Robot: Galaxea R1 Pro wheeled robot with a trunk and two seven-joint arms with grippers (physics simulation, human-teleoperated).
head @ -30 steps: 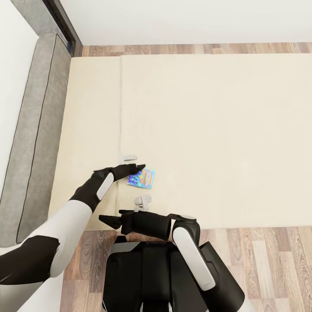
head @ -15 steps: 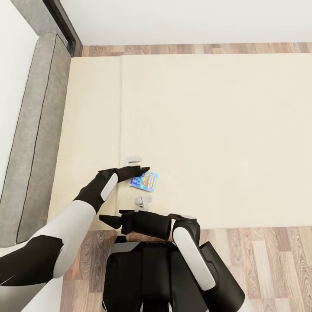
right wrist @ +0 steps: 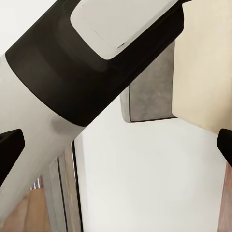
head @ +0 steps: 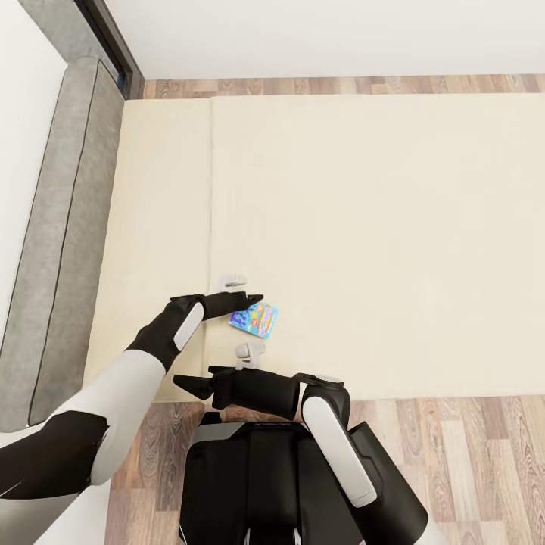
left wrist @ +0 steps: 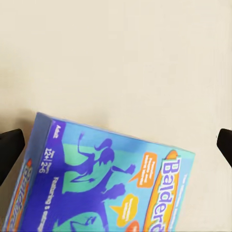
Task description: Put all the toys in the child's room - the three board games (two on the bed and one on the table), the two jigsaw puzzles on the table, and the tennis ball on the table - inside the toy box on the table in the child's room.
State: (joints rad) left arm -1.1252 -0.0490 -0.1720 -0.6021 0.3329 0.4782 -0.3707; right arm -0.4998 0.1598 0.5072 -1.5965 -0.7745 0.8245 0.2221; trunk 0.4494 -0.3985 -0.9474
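A small blue board game (head: pixel 256 319) lies flat on the beige mattress of the bed (head: pixel 363 227), near its front edge. My left gripper (head: pixel 244 315) is open just over the box's left end. In the left wrist view the blue printed board game (left wrist: pixel 111 183) sits between the black fingertips (left wrist: pixel 9 151), and nothing is gripped. My right gripper (head: pixel 189 382) hangs folded in front of my trunk, pointing left. It is open and away from the box.
The grey headboard (head: pixel 64 227) runs along the bed's left side against a white wall. Wood floor (head: pixel 454 469) borders the bed in front and behind. The right wrist view looks past my left forearm (right wrist: pixel 72 87) to the headboard's end (right wrist: pixel 150 92).
My left gripper has crept to the right over the mattress, and the blue box has shifted slightly right with it. The right arm has not moved.
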